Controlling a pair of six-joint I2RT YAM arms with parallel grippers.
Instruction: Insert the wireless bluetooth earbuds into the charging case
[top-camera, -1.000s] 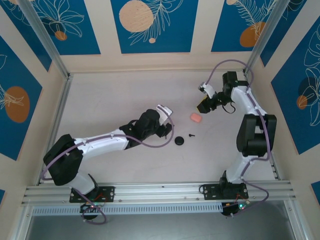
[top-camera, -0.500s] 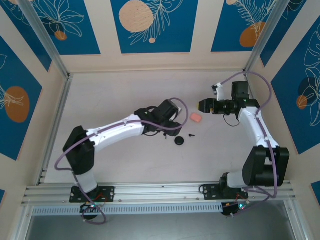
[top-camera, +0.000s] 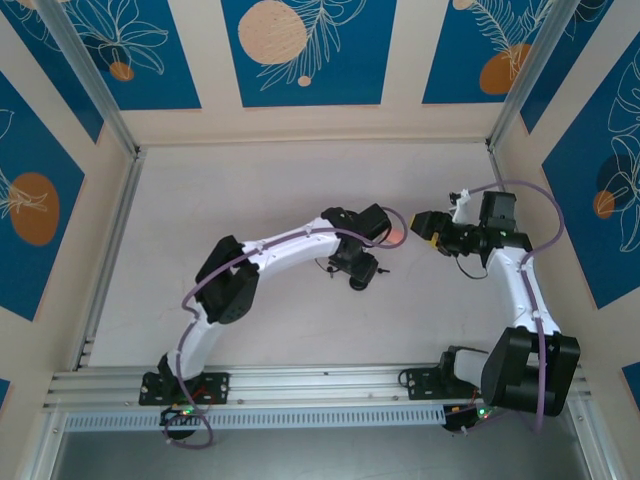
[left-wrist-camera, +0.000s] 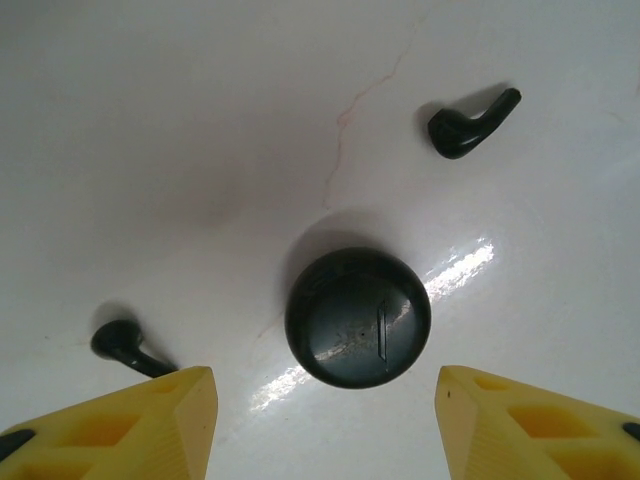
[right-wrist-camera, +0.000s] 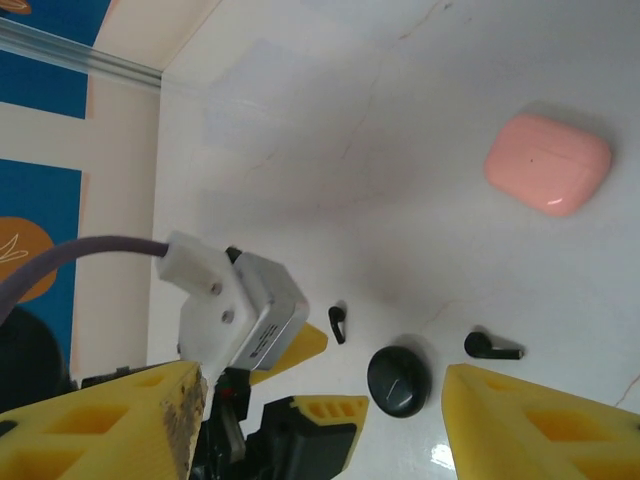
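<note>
The charging case (right-wrist-camera: 548, 163) lies lid shut on the table (top-camera: 200, 200), about midway between the near and far edges and a little toward the right edge, with both earbuds lying outside it on the bare surface. In the left wrist view one earbud (left-wrist-camera: 473, 125) lies beyond the black disc (left-wrist-camera: 358, 318) and the other earbud (left-wrist-camera: 125, 345) lies just by a yellow finger; the left gripper (left-wrist-camera: 325, 430) is part open, with the disc just ahead of its gap. The right wrist view gives the case whole, well ahead of the right gripper (right-wrist-camera: 320, 400), whose claw is likewise part open and pinches nothing, whereas from above the case peeks out beside the left arm's wrist.
</note>
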